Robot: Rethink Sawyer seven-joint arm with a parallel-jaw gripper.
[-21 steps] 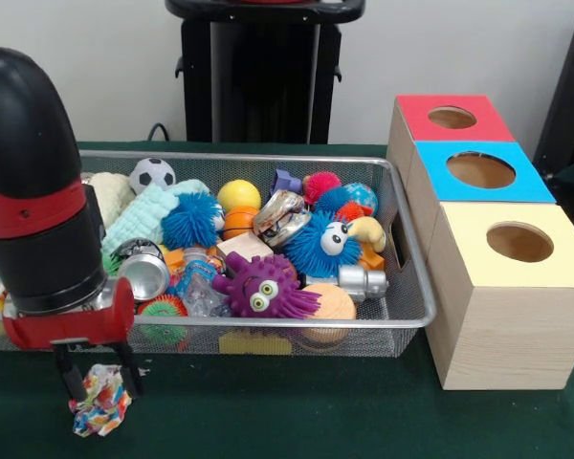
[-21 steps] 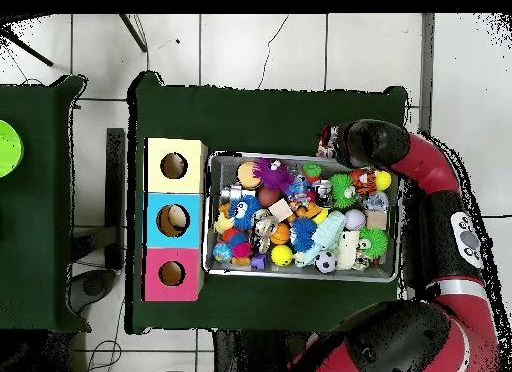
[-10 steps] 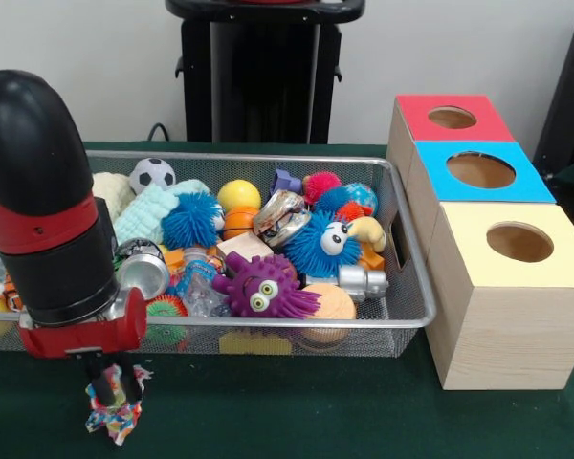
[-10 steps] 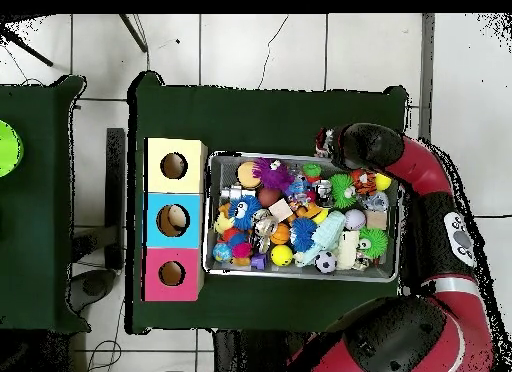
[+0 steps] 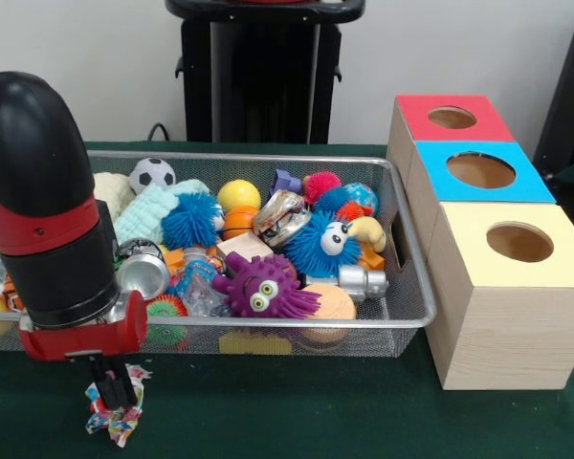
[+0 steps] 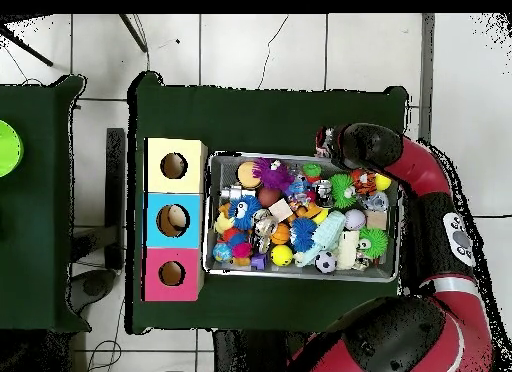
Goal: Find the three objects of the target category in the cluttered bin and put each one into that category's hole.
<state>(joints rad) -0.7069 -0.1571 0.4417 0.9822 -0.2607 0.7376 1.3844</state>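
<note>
Arm (image 5: 43,201) low at near left, outside the wire bin (image 5: 402,287); jaws (image 5: 107,385) together, clamped on a crumpled multicolour wrapper (image 5: 113,419) that rests on the green counter (image 5: 297,411) just in front of the bin. Bin packed with toys: soccer ball (image 5: 152,174), purple fuzzy monster (image 5: 260,285), blue fuzzy monster (image 5: 322,243). Right: red (image 5: 452,118), blue (image 5: 480,170), yellow box (image 5: 518,243), each with a hole on top.

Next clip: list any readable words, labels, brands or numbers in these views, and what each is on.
None can be read.
Crushed cans in the bin: printing too blurred to read.
Crumpled wrapper at the gripper: colourful print, no legible text.
White marking on the arm, overhead view: too small to read.
Three boxes: unlabelled.
</note>
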